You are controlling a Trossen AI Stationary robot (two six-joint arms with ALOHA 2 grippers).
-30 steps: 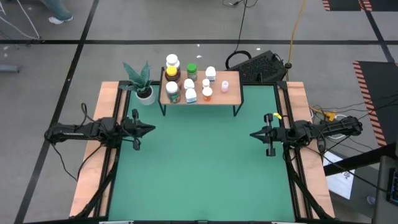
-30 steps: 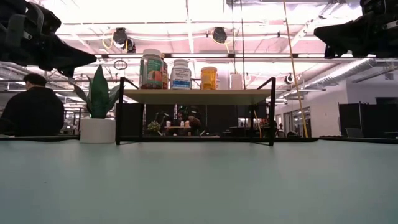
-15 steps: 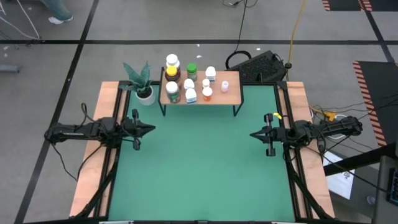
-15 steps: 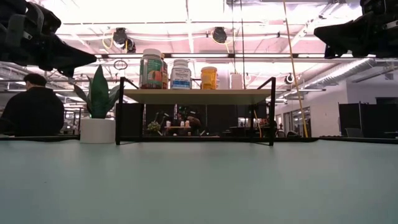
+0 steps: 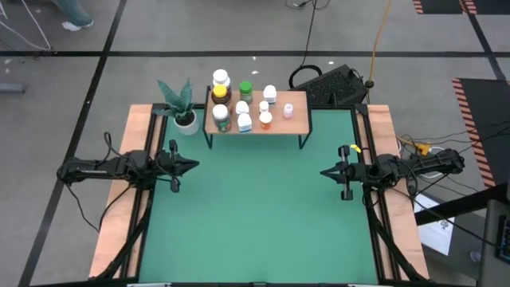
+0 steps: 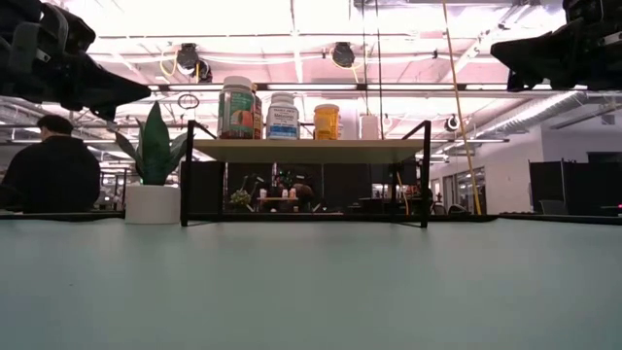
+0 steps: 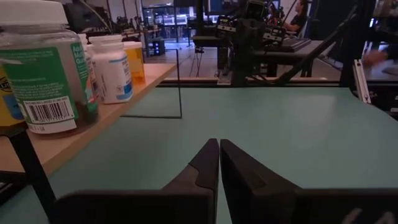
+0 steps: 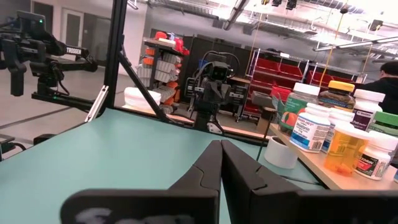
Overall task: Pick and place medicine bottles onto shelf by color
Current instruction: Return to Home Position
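Several medicine bottles [image 5: 243,105] stand upright on their bases on the shelf [image 5: 299,121], a light-wood board on black legs at the table's far edge; the low view shows a green-labelled jar [image 6: 237,109], a white-and-blue bottle [image 6: 283,117] and an orange one [image 6: 327,122]. My left gripper [image 5: 196,166] hangs shut above the table's left edge, pointing level toward the middle; its shut fingers [image 7: 219,149] hold nothing. My right gripper [image 5: 323,172] hangs shut above the right edge, facing the left one, with nothing between its fingers [image 8: 220,149].
A white pot with a green plant [image 5: 182,108] stands left of the shelf. The green table top [image 5: 255,215] lies between the arms. A black object lies beyond the far right corner. A person [image 6: 49,175] sits in the room behind.
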